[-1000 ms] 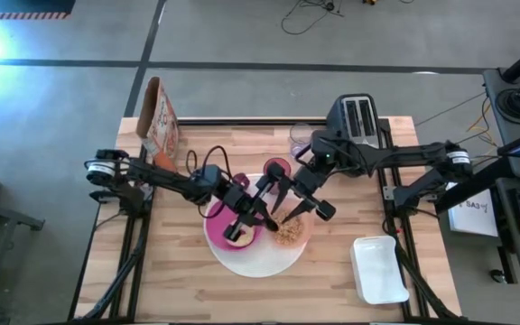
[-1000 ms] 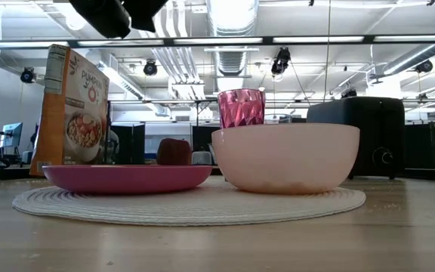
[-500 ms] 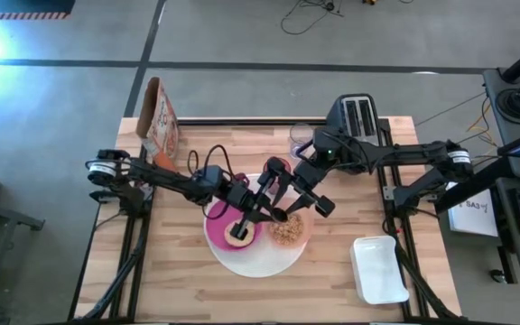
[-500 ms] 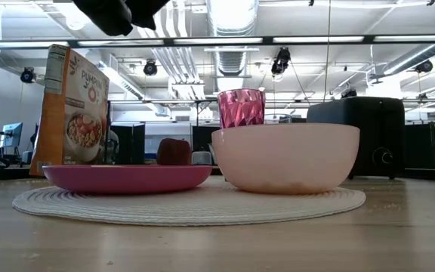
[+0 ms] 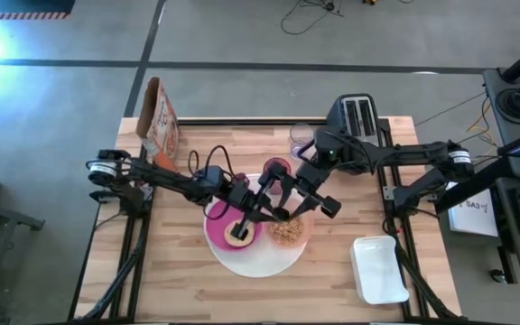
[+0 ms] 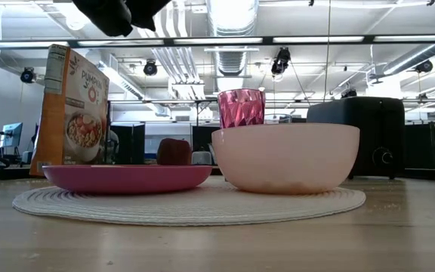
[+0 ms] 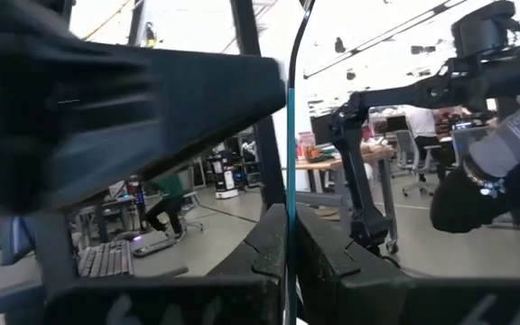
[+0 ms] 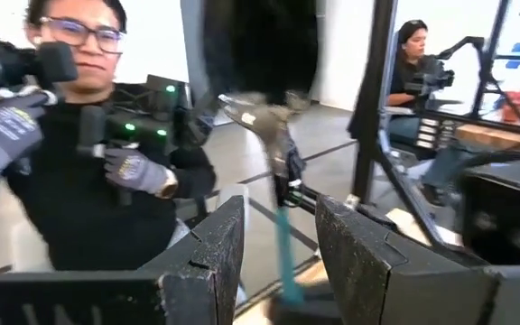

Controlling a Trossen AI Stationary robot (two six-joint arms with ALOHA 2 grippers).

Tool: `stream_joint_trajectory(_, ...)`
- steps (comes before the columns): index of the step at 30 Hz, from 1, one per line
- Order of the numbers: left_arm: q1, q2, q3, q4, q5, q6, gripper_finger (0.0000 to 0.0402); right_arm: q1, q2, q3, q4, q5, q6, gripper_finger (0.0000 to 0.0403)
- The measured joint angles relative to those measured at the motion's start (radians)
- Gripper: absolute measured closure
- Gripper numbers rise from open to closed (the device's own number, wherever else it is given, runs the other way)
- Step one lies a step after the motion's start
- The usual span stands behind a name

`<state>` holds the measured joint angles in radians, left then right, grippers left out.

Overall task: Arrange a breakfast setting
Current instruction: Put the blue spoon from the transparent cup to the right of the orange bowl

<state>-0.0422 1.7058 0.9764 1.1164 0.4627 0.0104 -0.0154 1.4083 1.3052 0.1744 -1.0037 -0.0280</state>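
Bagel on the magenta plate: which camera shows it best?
High view. The tan ring-shaped bagel lies partly visible on the smaller round magenta plate. In the low view only the plate's rim shows, and it hides the bagel. Neither wrist view shows the bagel.

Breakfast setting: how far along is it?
Nearly done: the bagel sits on the magenta plate, the bowl with cereal stands beside it, and the pink tumbler behind. In hand: the left claw grips the teal-handled spoon over the setting, facing the open right claw. Left: laying the spoon down.
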Motion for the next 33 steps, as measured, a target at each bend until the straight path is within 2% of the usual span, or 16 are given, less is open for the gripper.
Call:
stream_joint_trajectory(7, 0.014, 0.0, 0.007, -0.003, -0.041, 0.024, 0.0401, 0.011, -0.007, 0.0, 0.0, -0.067, 0.032, 0.0275)
stream_joint_trajectory(20, 0.039, 0.002, 0.013, 0.0, -0.008, 0.026, 0.0401, 0.013, -0.012, 0.0, -0.002, -0.047, -0.009, 0.028)
stream_joint_trajectory(27, 0.039, 0.002, 0.013, -0.011, -0.012, 0.026, 0.0401, 0.011, -0.012, 0.0, 0.005, -0.023, -0.036, 0.0351)
stream_joint_trajectory(30, 0.039, 0.003, 0.019, -0.022, -0.013, 0.027, 0.0401, 0.01, -0.012, 0.0, 0.005, 0.021, -0.041, 0.0382)
stream_joint_trajectory(33, 0.042, 0.001, 0.031, -0.016, -0.027, 0.028, 0.04, 0.014, -0.014, -0.001, -0.012, 0.02, -0.016, 0.0394)
